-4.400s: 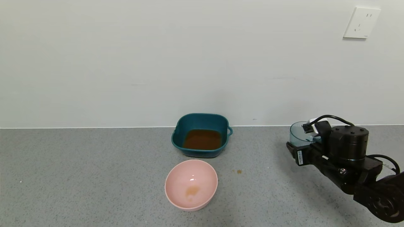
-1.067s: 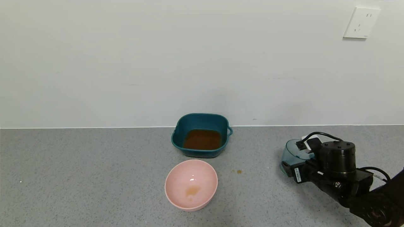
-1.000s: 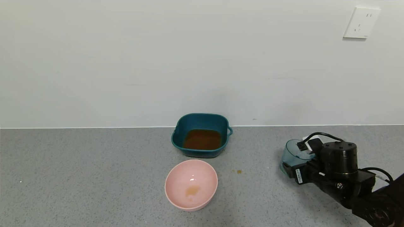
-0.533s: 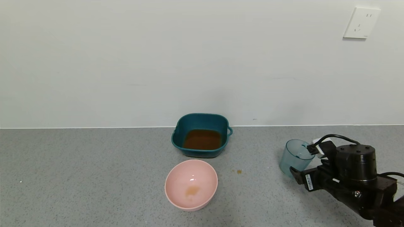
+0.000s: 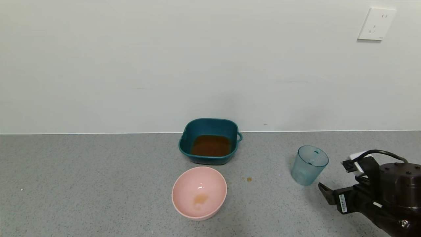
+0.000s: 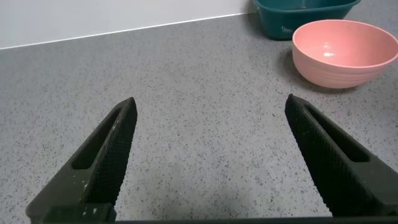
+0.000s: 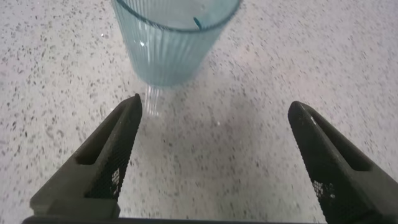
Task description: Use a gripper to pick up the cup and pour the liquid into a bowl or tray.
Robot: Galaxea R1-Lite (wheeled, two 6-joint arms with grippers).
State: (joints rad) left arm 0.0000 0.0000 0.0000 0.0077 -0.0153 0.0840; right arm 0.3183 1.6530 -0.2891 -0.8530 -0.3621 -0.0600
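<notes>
Cup [image 5: 309,165] stands empty on worktop [image 5: 98,184], right of frame; liquid [image 5: 210,145] sits in basin [image 5: 208,124]. My right claw [image 7: 214,149] is spread, clear of it. Pour looks done; next I'd park.

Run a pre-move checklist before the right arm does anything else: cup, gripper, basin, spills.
1. cup upright on the counter: ok.
2. cup empty: ok, no liquid visible inside.
3. right gripper open and clear of the cup: ok.
4. liquid sits in the teal basin: ok.
5. Counter dry: not ok, small drops beside the pink bowl.
6. left gripper open, holding nothing: ok.
</notes>
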